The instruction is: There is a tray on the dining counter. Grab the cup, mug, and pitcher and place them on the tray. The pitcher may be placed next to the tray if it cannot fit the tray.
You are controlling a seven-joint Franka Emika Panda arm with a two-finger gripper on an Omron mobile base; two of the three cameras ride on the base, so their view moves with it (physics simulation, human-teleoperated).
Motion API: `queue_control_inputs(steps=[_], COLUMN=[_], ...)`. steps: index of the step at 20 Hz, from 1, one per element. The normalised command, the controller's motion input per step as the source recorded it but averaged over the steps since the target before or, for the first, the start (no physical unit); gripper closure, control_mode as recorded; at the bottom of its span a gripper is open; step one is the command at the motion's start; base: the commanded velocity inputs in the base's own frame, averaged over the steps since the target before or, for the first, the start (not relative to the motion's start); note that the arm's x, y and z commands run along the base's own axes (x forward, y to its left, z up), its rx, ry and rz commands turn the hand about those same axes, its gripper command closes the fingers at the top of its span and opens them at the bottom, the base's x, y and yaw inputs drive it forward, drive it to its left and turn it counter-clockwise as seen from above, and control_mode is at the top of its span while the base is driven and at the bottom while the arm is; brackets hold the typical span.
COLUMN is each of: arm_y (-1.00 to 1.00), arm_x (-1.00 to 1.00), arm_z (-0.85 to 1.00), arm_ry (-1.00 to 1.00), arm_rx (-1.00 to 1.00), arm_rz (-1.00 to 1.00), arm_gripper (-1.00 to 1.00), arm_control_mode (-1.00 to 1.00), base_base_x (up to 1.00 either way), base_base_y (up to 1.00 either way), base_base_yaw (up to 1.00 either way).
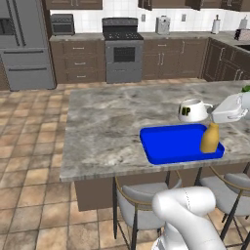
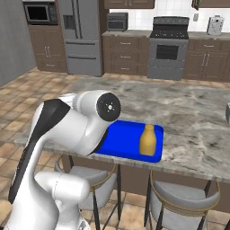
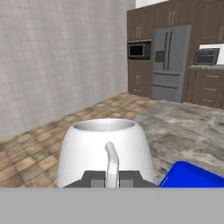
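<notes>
In the hand view the gripper is clenched on the handle of the mug: the 2 dark fingers sit pressed in from either side of the thin white handle, with no gap showing between them and it, and the mug's round white body rises directly beyond them, its rim seen from slightly above. In the left base view the mug sits just beyond the far right corner of the tray, level with the hand's white housing at the right edge; whether its base touches the stone or hangs slightly above it cannot be told. The mug bears a dark mark on its side and its handle points right toward the hand. The tray lies flat on the dining counter near the counter's front edge, its blue corner also showing at the lower right of the hand view. The pitcher stands upright inside the tray at its right end, near the rim; the right base view shows the same pitcher upright on the blue tray, close to its right side, on the marbled dining counter. A small patch of green at the right edge of the left base view may be the cup, too little to be sure.
</notes>
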Motion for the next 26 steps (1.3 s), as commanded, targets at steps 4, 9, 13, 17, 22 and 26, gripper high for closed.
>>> queue_control_inputs(steps=[4,9,13,17,22,26], arm_y=[0.0,0.0,0.0,0.0,0.0,0.06], arm_x=[0.0,0.0,0.0,0.0,0.03,0.1], arm_z=[0.0,0.0,0.0,-0.02,-0.13,-0.2], arm_ry=[0.0,0.0,0.0,0.01,0.04,0.09], arm_rx=[0.0,0.0,0.0,-0.01,-0.03,-0.09], arm_rz=[0.0,0.0,0.0,-0.02,-0.31,-0.43], arm_gripper=[1.0,1.0,1.0,1.0,1.0,1.0], arm_control_mode=[1.0,1.0,1.0,-1.0,-1.0,-1.0], base_base_x=[0.0,0.0,0.0,0.0,0.0,0.0], base_base_y=[0.0,0.0,0.0,0.0,0.0,0.0], base_base_yaw=[0.0,0.0,0.0,-0.01,0.0,0.0])
